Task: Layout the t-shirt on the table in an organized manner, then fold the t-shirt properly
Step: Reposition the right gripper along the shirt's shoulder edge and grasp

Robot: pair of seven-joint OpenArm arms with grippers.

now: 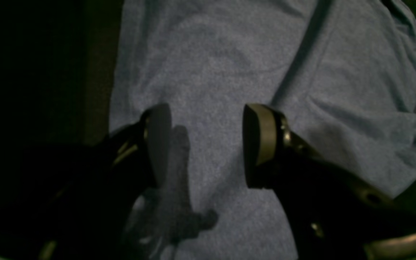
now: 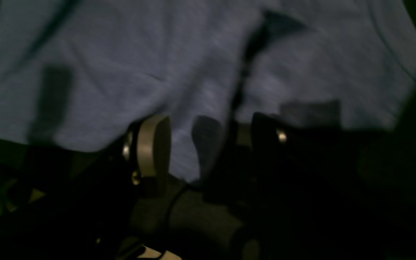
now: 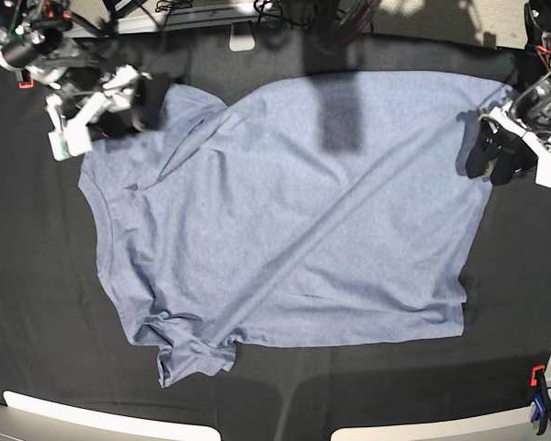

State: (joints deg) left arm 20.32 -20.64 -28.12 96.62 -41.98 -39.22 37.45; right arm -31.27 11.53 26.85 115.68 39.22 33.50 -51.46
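The t-shirt (image 3: pixel 294 211) lies spread flat on the black table (image 3: pixel 37 276), plain blue-grey side up, with one sleeve bunched at the front left. My left gripper (image 3: pixel 487 161) hovers at the shirt's far right corner. In the left wrist view that gripper (image 1: pixel 206 144) is part open well above the t-shirt (image 1: pixel 229 54), with nothing between its fingers. My right gripper (image 3: pixel 147 108) is at the far left sleeve. In the blurred right wrist view this gripper (image 2: pixel 208 151) has its jaws wide apart at the edge of the t-shirt (image 2: pixel 121 72).
A blue clamp (image 3: pixel 539 409) sits at the table's front right edge. Cables (image 3: pixel 184 9) run along the back edge. White panels (image 3: pixel 101 418) border the front. A diagonal crease crosses the shirt's middle.
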